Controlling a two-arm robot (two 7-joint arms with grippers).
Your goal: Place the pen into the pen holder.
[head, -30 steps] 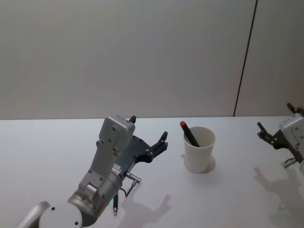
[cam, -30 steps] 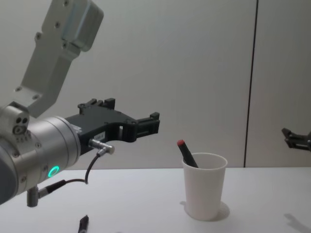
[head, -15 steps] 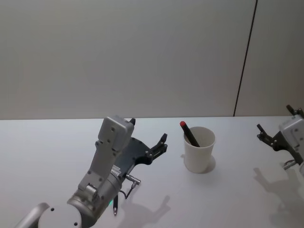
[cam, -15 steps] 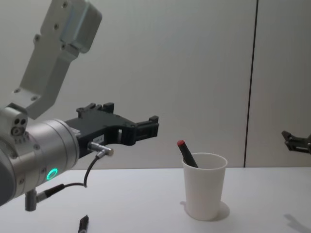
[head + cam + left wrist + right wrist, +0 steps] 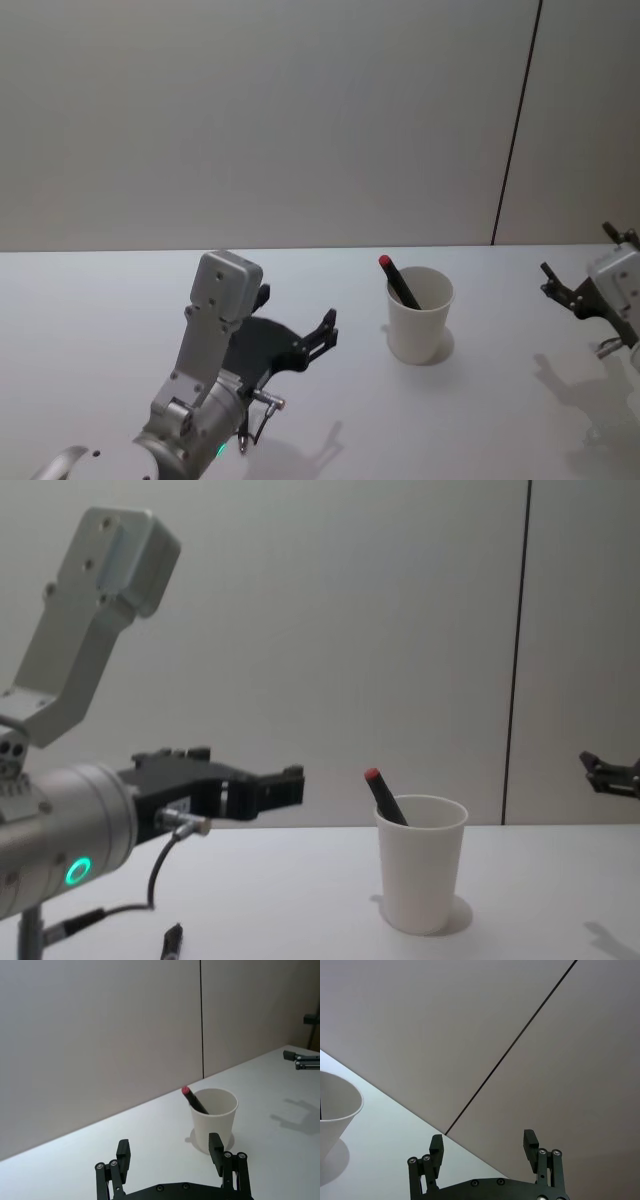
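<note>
A plain white tapered paper cup serving as the pen holder [image 5: 420,322] stands upright on the pale grey tabletop [image 5: 120,300], right of centre in the head view. A dark pen with a red cap [image 5: 401,284] already rests inside it. The pen's long axis leans: the red end sticks out above the rolled rim toward the upper left, and the lower end is hidden inside the cup against its far side. The left end effector [image 5: 169,1146] sits left of the cup in the head view, near it but not touching, raised off the tabletop. Its 2 black fingers are spread wide with nothing between them, and they point toward the cup, which sits just ahead of them in the left wrist view. The left forearm rises from the lower left of the head view, with a grey block-shaped wrist housing [image 5: 226,290] standing above the fingers. This arm is clearly the nearer of the 2 to the cup. The right end effector [image 5: 483,1140] hangs at the right edge of the head view, well apart from the cup, fingers also spread and empty. With another pen still on the tabletop, the placing is not done; the reach for it should steer clear of the cup. A small dark slender object [image 5: 172,942] lies on the tabletop at the chest view's lower left; it is the pen still to be placed.
</note>
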